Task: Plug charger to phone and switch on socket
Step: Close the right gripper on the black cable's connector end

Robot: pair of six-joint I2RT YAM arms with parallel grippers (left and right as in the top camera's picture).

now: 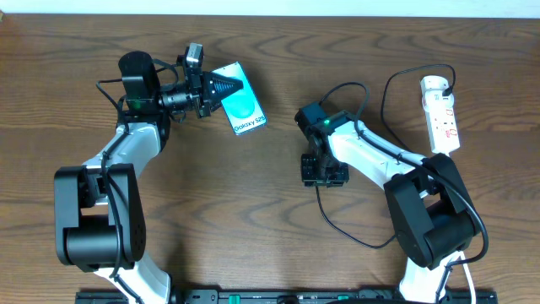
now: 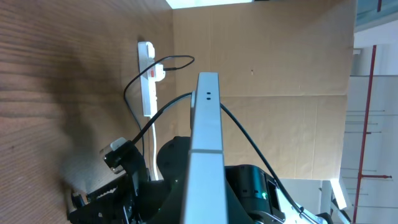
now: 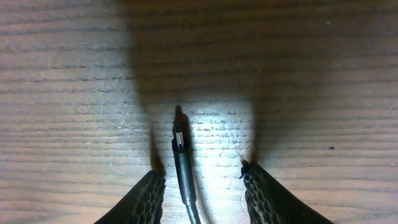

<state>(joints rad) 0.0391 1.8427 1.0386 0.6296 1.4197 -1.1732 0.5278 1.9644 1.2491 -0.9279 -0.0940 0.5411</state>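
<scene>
Charger (image 3: 181, 155) lies loose on the table (image 3: 323, 68) between the partly open fingers of the empty right pincer (image 3: 202, 175), plug tip pointing away from it. Thin, light and limp, it is likely best pinched at the stiff tip. The left pincer (image 1: 218, 88), well apart, grips the phone (image 1: 245, 110) by one end.

phone (image 1: 245, 110) is showing a cyan-blue screen with dark text, socket (image 1: 441, 114) is reading white with red markings, and charger (image 3: 184, 177) is showing black with a light metallic tip. Tabletop (image 1: 253, 211) is showing brown wood grain in fine streaks. Right claw (image 3: 202, 174) pads (image 3: 147, 198) are showing black with a diamond-knurl pattern.
</scene>
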